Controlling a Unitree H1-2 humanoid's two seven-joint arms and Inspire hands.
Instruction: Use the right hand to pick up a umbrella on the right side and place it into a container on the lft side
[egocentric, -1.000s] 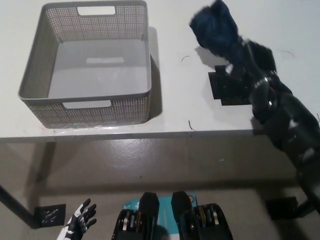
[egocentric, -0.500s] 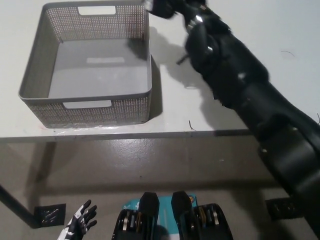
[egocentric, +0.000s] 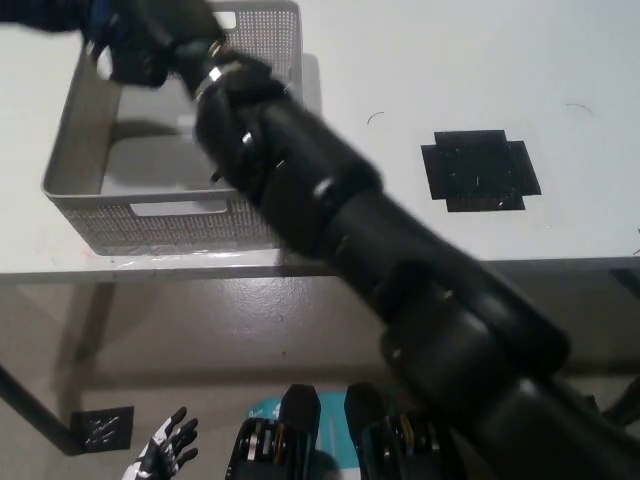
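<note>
Dark-blue umbrella (egocentric: 40, 12) clenched in black right hand (egocentric: 150, 40), its long axis crosswise above the grey container (egocentric: 260, 215); white left hand (egocentric: 165, 455) low, fingers spread

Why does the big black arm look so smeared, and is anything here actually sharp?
Head view: the right hand and the dark blue umbrella it carries over the basket are motion-blurred; the table and its black mark stay sharp, under soft, even light; the left hand rests lower left.
</note>
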